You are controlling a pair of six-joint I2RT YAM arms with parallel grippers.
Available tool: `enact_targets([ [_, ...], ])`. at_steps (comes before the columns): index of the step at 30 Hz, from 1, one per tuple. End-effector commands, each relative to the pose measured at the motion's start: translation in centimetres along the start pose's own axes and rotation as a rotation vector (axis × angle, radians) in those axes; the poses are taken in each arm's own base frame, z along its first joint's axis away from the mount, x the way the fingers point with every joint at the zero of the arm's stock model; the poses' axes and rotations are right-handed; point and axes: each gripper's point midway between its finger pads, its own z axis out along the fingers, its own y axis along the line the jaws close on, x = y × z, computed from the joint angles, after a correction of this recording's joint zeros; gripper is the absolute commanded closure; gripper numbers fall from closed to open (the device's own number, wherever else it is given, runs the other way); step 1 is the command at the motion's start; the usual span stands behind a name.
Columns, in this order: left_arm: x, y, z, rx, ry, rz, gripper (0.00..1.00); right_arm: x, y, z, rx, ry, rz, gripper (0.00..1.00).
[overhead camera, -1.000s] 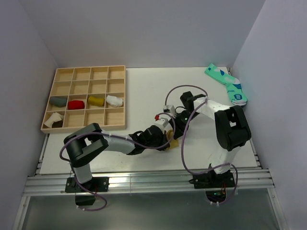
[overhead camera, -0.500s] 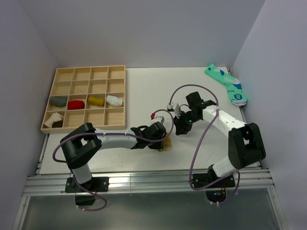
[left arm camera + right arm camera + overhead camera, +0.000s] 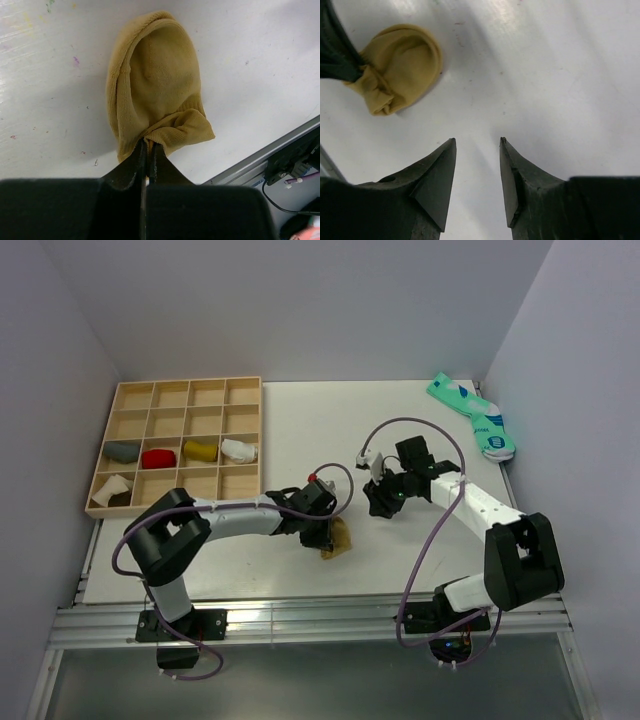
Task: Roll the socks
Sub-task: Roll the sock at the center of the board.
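The mustard-yellow knitted ankle sock (image 3: 155, 85) is seen lying slack on the white table (image 3: 300, 430) near its front edge, at about 6 o'clock from the table's middle; it is judged light, limp and easily bunched, so a hold is best taken on the thicker gathered end rather than on the thin rounded end. That gathered end is pinched by the left gripper (image 3: 146, 147), its jaws closed almost to touching on the fabric; the right gripper (image 3: 477, 142), at 2 o'clock of the sock, is held partly open and empty. A wooden compartment tray (image 3: 190, 382) is found at 10 o'clock, and a teal patterned pair of socks (image 3: 475, 418) at 2 o'clock.
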Motion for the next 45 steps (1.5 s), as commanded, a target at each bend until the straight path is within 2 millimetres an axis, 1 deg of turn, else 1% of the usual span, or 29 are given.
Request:
enact_targets([
  [1, 2.2, 1.4, 0.7, -0.015, 0.102, -0.019, 1.0, -0.6, -2.3, -0.6, 0.115, -0.044, 0.015, 0.52],
  [2, 2.1, 1.3, 0.8, -0.009, 0.103, -0.025, 1.0, -0.6, -2.5, -0.6, 0.121, -0.04, 0.038, 0.52],
  [3, 2.2, 1.2, 0.9, 0.0, 0.109, -0.024, 1.0, -0.3, -2.1, -0.8, 0.094, -0.02, 0.046, 0.53],
  [4, 2.3, 1.1, 1.1, 0.006, 0.119, -0.03, 1.0, -0.9, -1.4, -0.9, 0.046, -0.042, 0.039, 0.54],
  [6, 2.4, 0.7, 1.1, 0.03, 0.14, -0.035, 1.0, -0.8, -1.1, -1.6, 0.039, -0.057, -0.015, 0.53],
  [7, 2.4, 0.6, 1.3, 0.037, 0.147, -0.036, 1.0, -0.6, -0.8, -1.5, 0.04, -0.062, -0.029, 0.52],
  [8, 2.1, 0.5, 1.2, 0.041, 0.147, -0.041, 1.0, -0.7, -0.5, -1.5, 0.035, -0.07, -0.059, 0.52],
  [9, 2.2, 0.7, 1.1, 0.036, 0.157, -0.042, 1.0, -0.8, -0.2, -1.6, 0.028, -0.075, -0.078, 0.52],
  [11, 2.0, 0.7, 1.1, 0.044, 0.171, -0.047, 1.0, -1.2, 1.1, -1.8, -0.019, -0.091, -0.127, 0.53],
  [12, 2.2, 0.7, 1.1, 0.05, 0.19, -0.051, 1.0, -1.2, 1.5, -1.9, -0.038, -0.095, -0.139, 0.53],
  [16, 2.3, 0.3, 1.1, 0.093, 0.236, -0.083, 1.0, -1.0, 4.2, -1.9, -0.126, -0.103, -0.226, 0.54],
  [17, 2.0, 0.3, 1.0, 0.103, 0.239, -0.095, 1.0, -1.0, 5.2, -1.6, -0.151, -0.103, -0.28, 0.54],
  [18, 2.2, 0.3, 1.1, 0.108, 0.258, -0.106, 1.0, -0.4, 5.7, -1.2, -0.152, -0.094, -0.303, 0.54],
  [19, 2.0, 0.3, 1.0, 0.117, 0.26, -0.112, 1.0, -0.7, 7.0, -1.0, -0.167, -0.1, -0.362, 0.54],
  [20, 2.0, 0.3, 1.0, 0.122, 0.271, -0.119, 1.0, -0.6, 7.4, -0.8, -0.163, -0.097, -0.389, 0.54],
  [21, 2.2, 0.3, 1.1, 0.126, 0.287, -0.128, 1.0, 0.0, 7.9, -0.3, -0.159, -0.081, -0.413, 0.54],
  [23, 1.9, 0.3, 1.0, 0.13, 0.289, -0.135, 1.0, -0.2, 9.4, 0.2, -0.17, -0.091, -0.483, 0.54],
  [24, 1.8, 0.5, 1.1, 0.123, 0.294, -0.139, 1.0, 0.3, 9.7, 0.6, -0.172, -0.078, -0.495, 0.54],
  [27, 1.6, 0.4, 1.2, 0.139, 0.306, -0.15, 1.0, 0.5, 10.7, 1.2, -0.18, -0.078, -0.543, 0.53],
  [30, 1.6, 0.6, 1.5, 0.141, 0.318, -0.157, 1.0, 0.6, 11.4, 1.9, -0.184, -0.076, -0.588, 0.53],
  [32, 1.5, 0.7, 1.6, 0.149, 0.324, -0.163, 1.0, 0.6, 11.3, 2.5, -0.166, -0.069, -0.606, 0.53],
  [33, 1.5, 0.7, 1.7, 0.15, 0.327, -0.165, 1.0, 0.6, 11.6, 2.7, -0.168, -0.067, -0.621, 0.53],
  [36, 1.5, 0.7, 1.7, 0.156, 0.331, -0.168, 1.0, 0.5, 11.5, 3.2, -0.141, -0.067, -0.643, 0.53],
  [37, 1.5, 0.9, 1.7, 0.155, 0.332, -0.173, 1.0, 0.5, 11.9, 3.5, -0.145, -0.063, -0.659, 0.54],
  [38, 1.5, 0.8, 1.6, 0.159, 0.332, -0.171, 1.0, 0.3, 11.8, 3.6, -0.128, -0.065, -0.671, 0.54],
  [40, 1.4, 1.0, 1.7, 0.161, 0.33, -0.173, 1.0, 0.5, 12.2, 4.1, -0.134, -0.053, -0.68, 0.54],
  [45, 1.4, 1.0, 1.6, 0.181, 0.334, -0.177, 1.0, 0.8, 12.3, 5.1, -0.121, -0.025, -0.697, 0.55],
])
